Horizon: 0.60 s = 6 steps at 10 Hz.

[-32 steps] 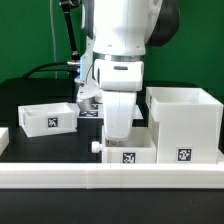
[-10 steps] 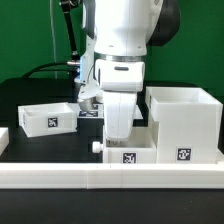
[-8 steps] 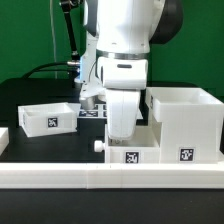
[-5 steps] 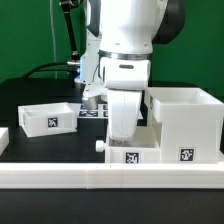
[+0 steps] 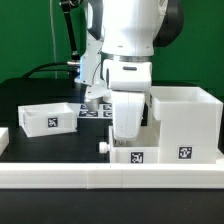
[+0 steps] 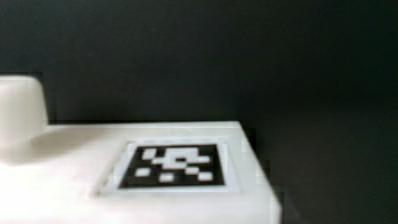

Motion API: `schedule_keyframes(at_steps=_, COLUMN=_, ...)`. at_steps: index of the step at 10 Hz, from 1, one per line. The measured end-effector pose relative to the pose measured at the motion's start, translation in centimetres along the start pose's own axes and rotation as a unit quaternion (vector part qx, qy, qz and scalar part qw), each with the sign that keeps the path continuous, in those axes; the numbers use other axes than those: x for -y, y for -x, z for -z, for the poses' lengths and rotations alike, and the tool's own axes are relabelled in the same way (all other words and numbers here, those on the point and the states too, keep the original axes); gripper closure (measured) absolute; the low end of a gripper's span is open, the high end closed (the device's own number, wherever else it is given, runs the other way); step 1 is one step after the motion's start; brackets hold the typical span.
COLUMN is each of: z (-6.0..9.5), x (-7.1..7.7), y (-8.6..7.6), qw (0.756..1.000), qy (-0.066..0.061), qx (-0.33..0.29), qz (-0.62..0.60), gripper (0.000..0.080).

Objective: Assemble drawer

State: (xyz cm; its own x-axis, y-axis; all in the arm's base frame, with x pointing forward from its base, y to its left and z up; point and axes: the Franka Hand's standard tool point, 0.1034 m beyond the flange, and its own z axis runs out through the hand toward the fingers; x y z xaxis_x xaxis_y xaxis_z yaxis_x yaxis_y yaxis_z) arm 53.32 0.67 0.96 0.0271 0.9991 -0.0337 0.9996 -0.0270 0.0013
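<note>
A small white tray (image 5: 148,156) with a tag on its front and a knob (image 5: 103,146) on its side stands by the front rail. It sits just beside the tall white housing (image 5: 186,125) on the exterior view's right. My gripper (image 5: 128,143) reaches straight down onto the tray's back wall and is shut on it, with the fingertips hidden behind the wall. The wrist view shows the tray's white face with its tag (image 6: 175,166) and the knob (image 6: 16,115) very close; no fingers show there. The second tray (image 5: 46,117) stands at the exterior view's left.
The long white rail (image 5: 100,179) runs along the table's front edge. The marker board (image 5: 94,112) lies behind my arm. Another white piece (image 5: 3,139) shows at the far left edge. Cables hang behind the arm.
My gripper and the small tray have moved together toward the exterior view's right, closer to the tall housing. The second tray has not moved, but the housing has shifted slightly.
</note>
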Motion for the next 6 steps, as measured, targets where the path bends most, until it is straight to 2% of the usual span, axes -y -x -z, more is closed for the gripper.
schedule_keyframes(at_steps=5, z=-0.05, x=-0.17, y=0.10, qw=1.000, qy=0.001, qx=0.000, qz=0.009, gripper=0.0757)
schedule_keyframes(at_steps=6, z=-0.06, x=-0.16, y=0.13, qw=1.000, qy=0.001, qx=0.000, qz=0.008, gripper=0.0735)
